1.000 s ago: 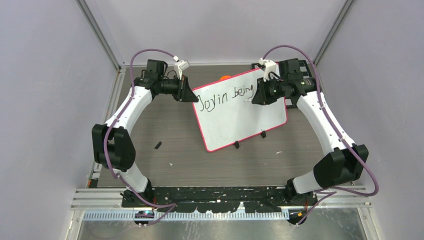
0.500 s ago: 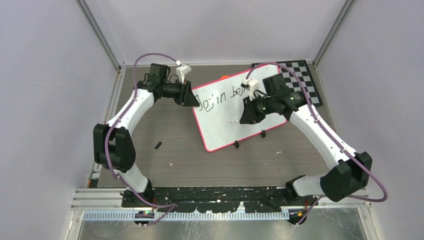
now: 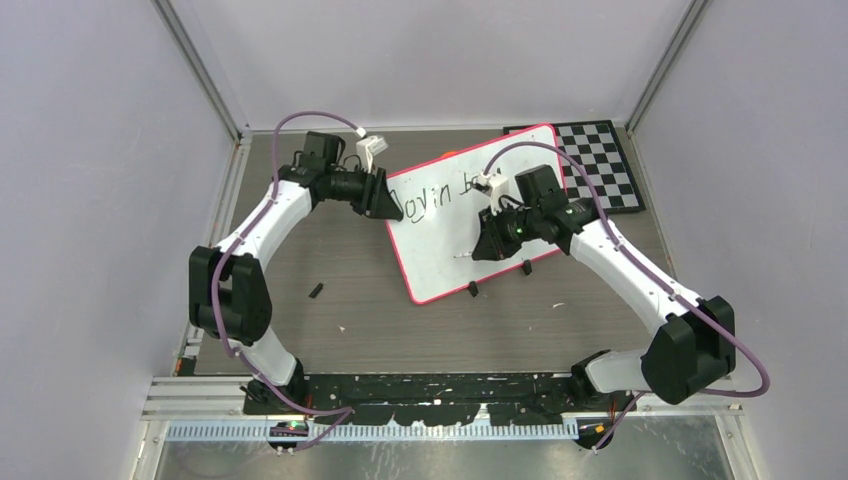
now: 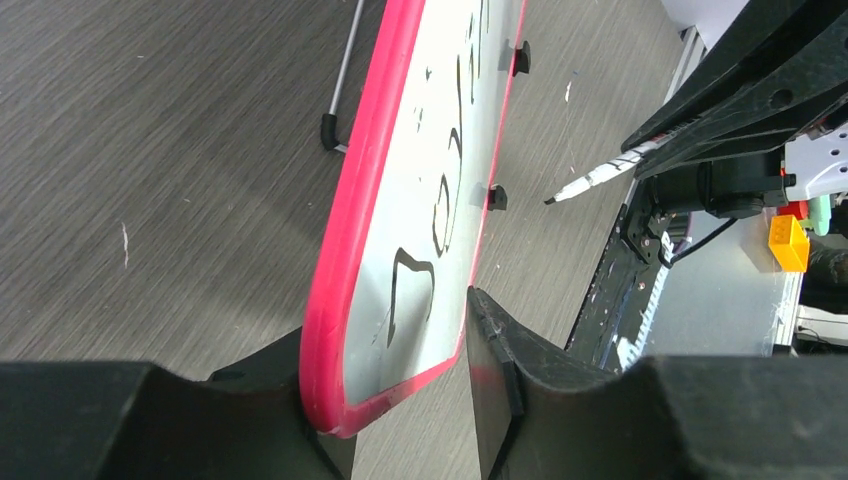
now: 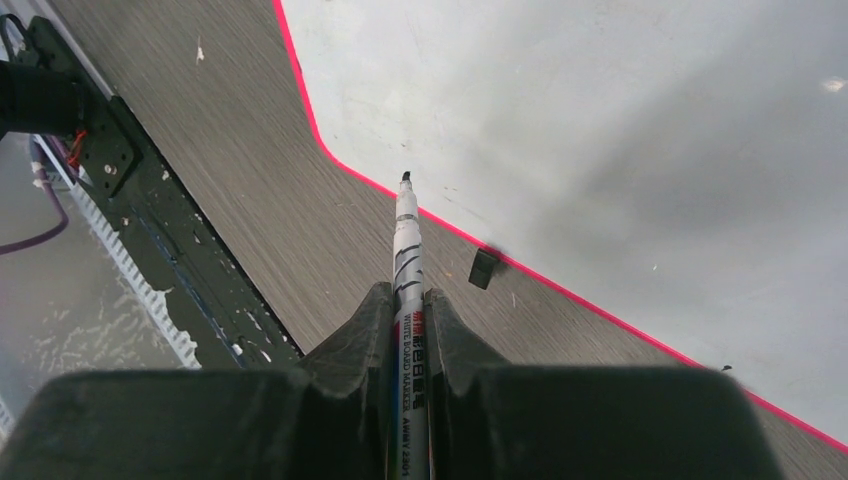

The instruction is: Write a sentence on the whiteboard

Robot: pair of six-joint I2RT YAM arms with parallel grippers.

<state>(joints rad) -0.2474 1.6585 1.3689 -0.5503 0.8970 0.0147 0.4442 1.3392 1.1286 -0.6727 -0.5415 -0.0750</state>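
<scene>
The right arm has swung from the far right edge of the whiteboard (image 3: 440, 265) to its near half, uncovering the checkerboard (image 3: 600, 165) beyond its far right corner. The whiteboard lies slanted on the counter (image 3: 330, 250). The right pincer (image 3: 480, 245) is clenched on the marker (image 5: 408, 250), whose tip hangs near the whiteboard's near edge; contact is not visible. The left pincer (image 3: 388, 200) stands at the whiteboard's far left corner, jaws parted either side of it, apparently released. The sentence (image 3: 435, 200) shows one line, "Joyin be", its end hidden by the arm. The area below is blank, so a second line probably remains.
</scene>
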